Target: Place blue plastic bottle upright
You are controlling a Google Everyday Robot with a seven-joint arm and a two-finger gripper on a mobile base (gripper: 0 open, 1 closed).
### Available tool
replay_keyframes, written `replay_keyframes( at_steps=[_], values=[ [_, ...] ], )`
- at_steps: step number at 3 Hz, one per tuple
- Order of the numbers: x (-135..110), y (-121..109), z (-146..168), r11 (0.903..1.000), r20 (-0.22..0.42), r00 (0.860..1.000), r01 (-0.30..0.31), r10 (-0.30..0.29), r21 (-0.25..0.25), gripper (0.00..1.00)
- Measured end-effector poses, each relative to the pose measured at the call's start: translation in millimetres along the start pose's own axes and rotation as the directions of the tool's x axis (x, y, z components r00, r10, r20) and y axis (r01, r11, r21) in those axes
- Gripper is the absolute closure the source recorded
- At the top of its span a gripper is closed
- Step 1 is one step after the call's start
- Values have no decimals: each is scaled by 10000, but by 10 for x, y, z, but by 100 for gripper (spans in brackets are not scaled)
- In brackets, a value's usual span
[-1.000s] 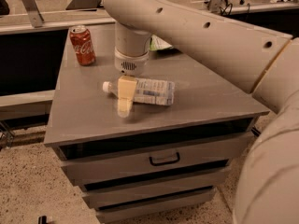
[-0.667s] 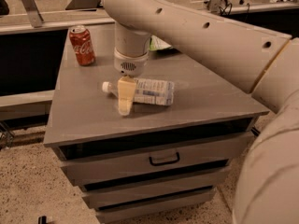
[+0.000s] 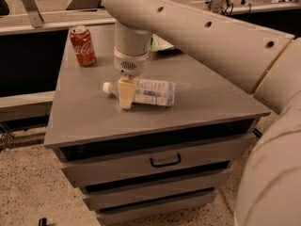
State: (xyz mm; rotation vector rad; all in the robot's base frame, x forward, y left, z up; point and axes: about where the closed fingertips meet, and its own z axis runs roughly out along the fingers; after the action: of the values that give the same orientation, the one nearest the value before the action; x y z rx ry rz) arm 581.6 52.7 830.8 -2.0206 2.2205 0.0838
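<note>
The blue plastic bottle (image 3: 154,92) lies on its side near the middle of the grey cabinet top (image 3: 207,98). Its white cap (image 3: 107,85) points left and its pale blue-and-white label faces up. My gripper (image 3: 127,95) hangs straight down from the wrist (image 3: 131,62). It is down at the bottle's neck end, with its cream tip in front of the bottle and reaching to the cabinet top. The far side of the gripper is hidden behind the bottle and the wrist.
A red Coca-Cola can (image 3: 83,46) stands upright at the back left corner. A green snack bag (image 3: 160,43) lies at the back, partly hidden by my arm. The cabinet has drawers with a black handle (image 3: 165,161) below. A dark bench runs behind.
</note>
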Motion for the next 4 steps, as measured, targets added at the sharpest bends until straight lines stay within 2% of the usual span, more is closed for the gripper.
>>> replay_keyframes(
  at_steps=[1, 2, 3, 4],
  values=[
    [-4, -1, -30, 10000, 3, 10000, 1, -1, 1, 87],
    [254, -9, -410, 9998, 1373, 9905, -76, 47, 202, 100],
    [463, 51, -801, 9993, 2681, 9633, 4, -105, 375, 100],
    [462, 51, -801, 9993, 2682, 9633, 5, -106, 376, 100]
  ],
)
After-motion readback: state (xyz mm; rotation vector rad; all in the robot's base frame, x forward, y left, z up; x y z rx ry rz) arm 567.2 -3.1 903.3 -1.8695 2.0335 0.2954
